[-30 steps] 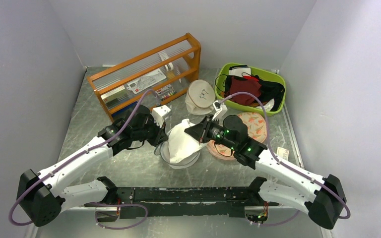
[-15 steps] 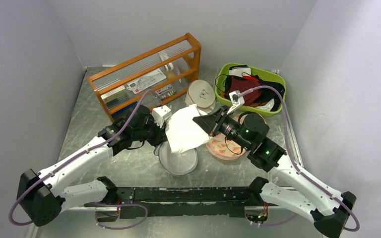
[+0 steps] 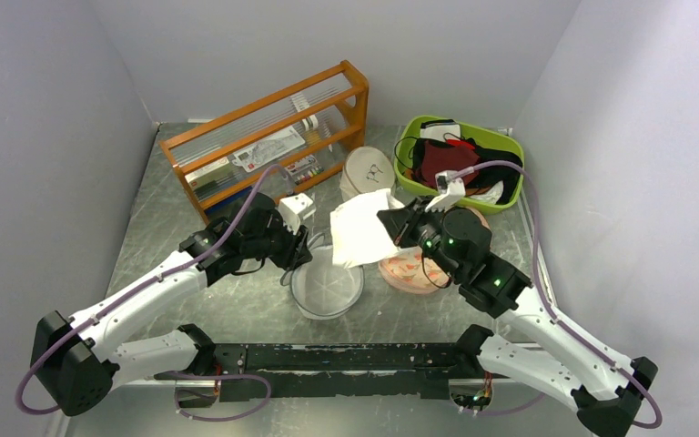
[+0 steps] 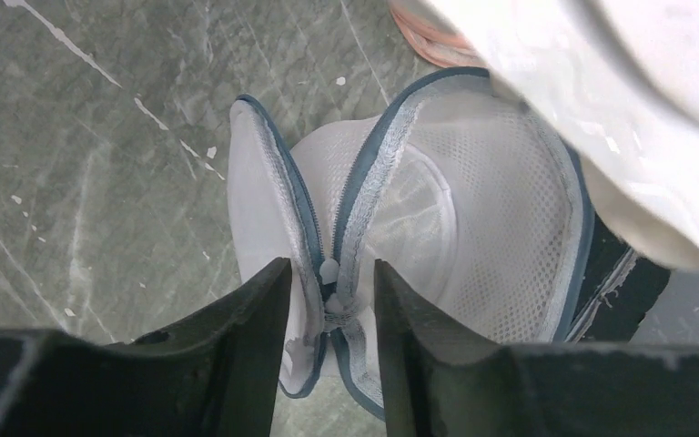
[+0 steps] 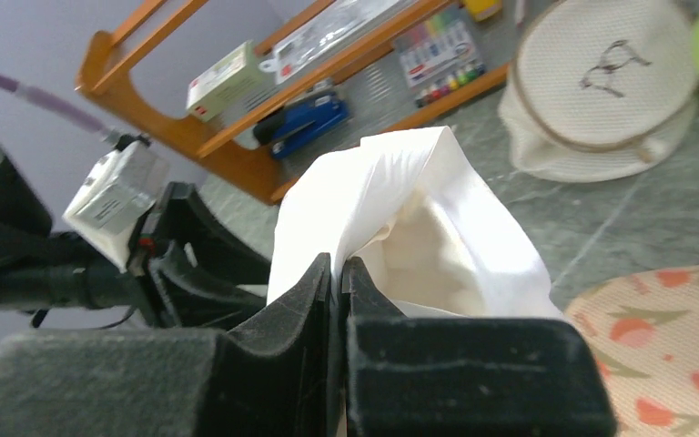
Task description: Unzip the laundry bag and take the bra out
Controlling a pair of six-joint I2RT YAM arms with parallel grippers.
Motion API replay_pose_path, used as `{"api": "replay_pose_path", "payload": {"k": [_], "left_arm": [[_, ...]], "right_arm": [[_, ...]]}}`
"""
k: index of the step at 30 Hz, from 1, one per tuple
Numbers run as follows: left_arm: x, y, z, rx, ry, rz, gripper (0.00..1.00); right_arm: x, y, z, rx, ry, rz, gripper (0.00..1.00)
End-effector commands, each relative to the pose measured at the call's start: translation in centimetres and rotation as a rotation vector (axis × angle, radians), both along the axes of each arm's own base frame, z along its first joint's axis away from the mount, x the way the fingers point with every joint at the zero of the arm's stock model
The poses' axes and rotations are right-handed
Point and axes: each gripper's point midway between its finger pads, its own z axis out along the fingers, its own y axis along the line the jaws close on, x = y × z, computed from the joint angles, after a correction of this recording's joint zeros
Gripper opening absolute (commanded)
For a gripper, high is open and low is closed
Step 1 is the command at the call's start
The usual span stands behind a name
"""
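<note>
White garment [image 3: 360,233] hangs above the unzipped laundry bag [image 3: 327,289]
Right gripper [image 3: 390,222] pinches it at centre frame; left gripper [image 4: 331,273], jaws spread, straddles the bag's zip [image 4: 329,293] just below centre.

1. Bag [image 3: 328,291] mouth gapes upward; you can drop in from the near side.
2. White cloth [image 3: 361,235] dangles off the right gripper [image 5: 338,273] over the far rim, blocking there.
3. Left gripper [image 4: 332,273] crowds the left rim.
4. Peach pad [image 3: 410,271] hems the right; table [image 3: 264,319] in front is bare.
</note>
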Motion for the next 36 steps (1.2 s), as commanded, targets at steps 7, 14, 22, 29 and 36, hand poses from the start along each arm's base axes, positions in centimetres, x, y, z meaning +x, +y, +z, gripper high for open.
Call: {"api": "replay_pose_path", "payload": {"k": [7, 14, 22, 29, 36], "left_arm": [[0.7, 0.7, 2.8, -0.039, -0.106, 0.043, 0.71], [1.2, 1.7, 3.7, -0.043, -0.15, 0.098, 0.84], [1.8, 2.5, 4.4, -0.039, -0.191, 0.148, 0.86], [1.9, 2.7, 4.5, -0.035, -0.197, 0.16, 0.86], [1.9, 2.9, 4.8, -0.039, -0.207, 0.167, 0.86]], "right_arm": [[3.9, -5.5, 2.0, -0.135, -0.074, -0.337, 0.0], [9.0, -8.5, 1.6, -0.249, -0.071, -0.493, 0.0], [16.7, -15.7, 1.6, -0.134, -0.019, -0.615, 0.0], [24.5, -23.1, -2.6, -0.071, 0.033, -0.711, 0.0], [29.2, -28.8, -16.7, -0.132, 0.333, -0.77, 0.0]]}}
